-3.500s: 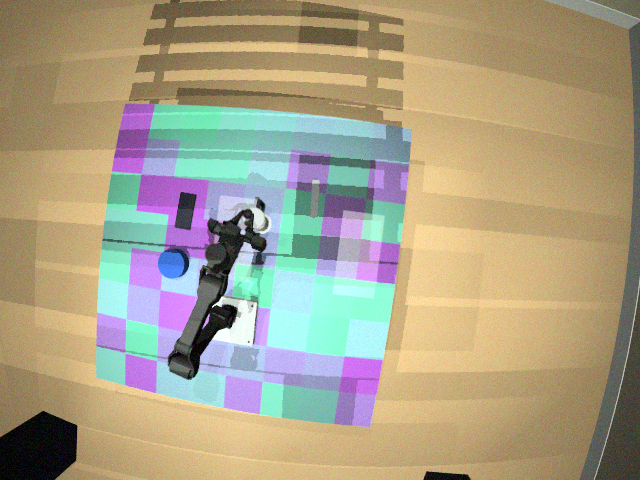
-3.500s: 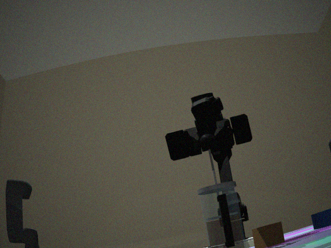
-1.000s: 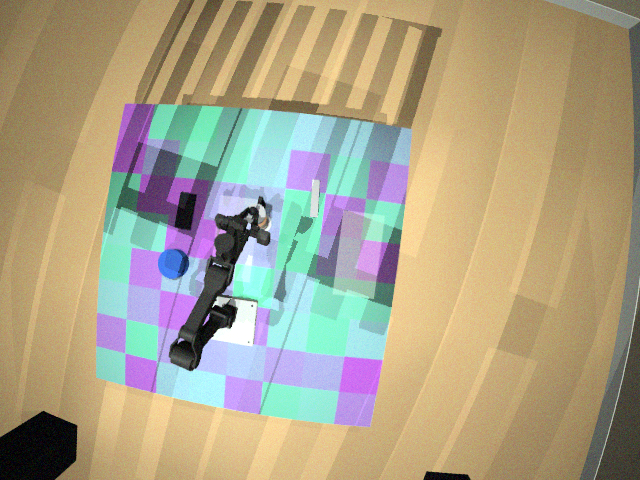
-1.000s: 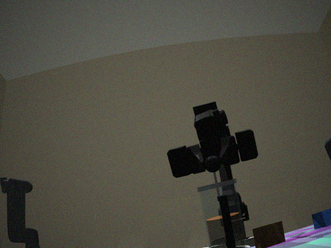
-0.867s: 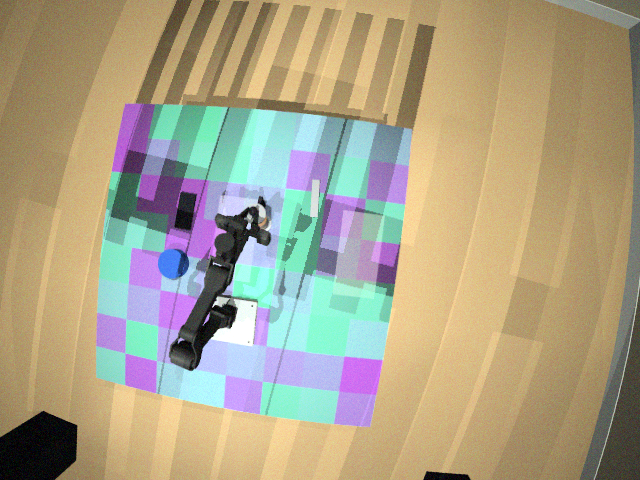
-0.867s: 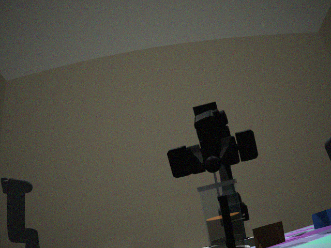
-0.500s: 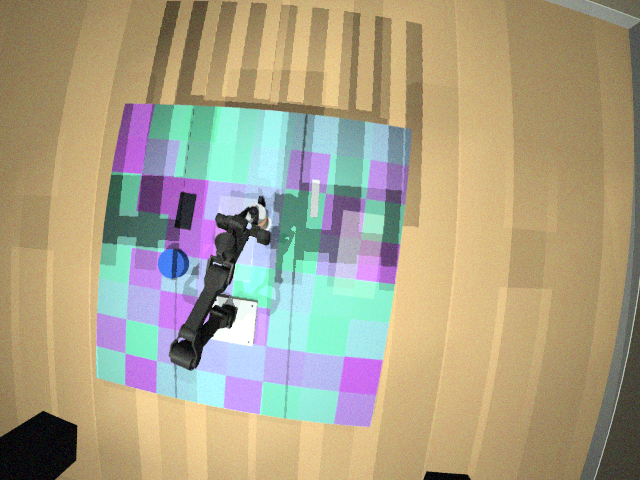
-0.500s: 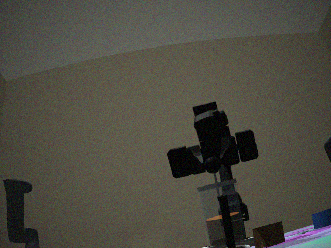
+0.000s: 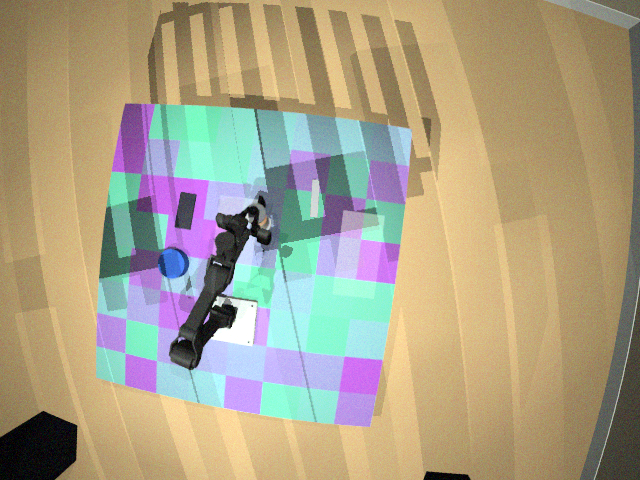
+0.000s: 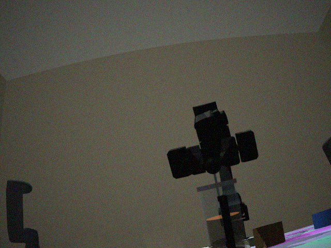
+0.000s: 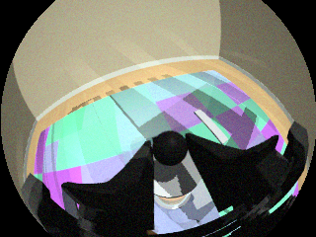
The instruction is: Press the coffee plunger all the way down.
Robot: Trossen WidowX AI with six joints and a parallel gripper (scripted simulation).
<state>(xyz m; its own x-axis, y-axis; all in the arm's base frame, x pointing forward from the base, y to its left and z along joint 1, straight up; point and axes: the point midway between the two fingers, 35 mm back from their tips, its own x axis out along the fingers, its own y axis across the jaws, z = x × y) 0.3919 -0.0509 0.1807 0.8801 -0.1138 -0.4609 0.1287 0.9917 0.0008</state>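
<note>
My gripper (image 10: pixel 213 166) is clamping the plunger knob (image 11: pixel 170 148) from above, with one finger on each side of it. The rod (image 10: pixel 216 184) is running down through the lid (image 10: pixel 216 185) into the press (image 10: pixel 225 221), which is standing upright on the mat (image 9: pixel 330 320), far of my base plate (image 9: pixel 242 322). An orange disc (image 10: pixel 213 217) is showing low inside the glass. A blue cylinder (image 9: pixel 173 262) and a dark slab (image 9: pixel 184 210) are lying left of the press; a white bar (image 9: pixel 314 198) is lying right. A brown block (image 10: pixel 268 234) is sitting just beside the press.
</note>
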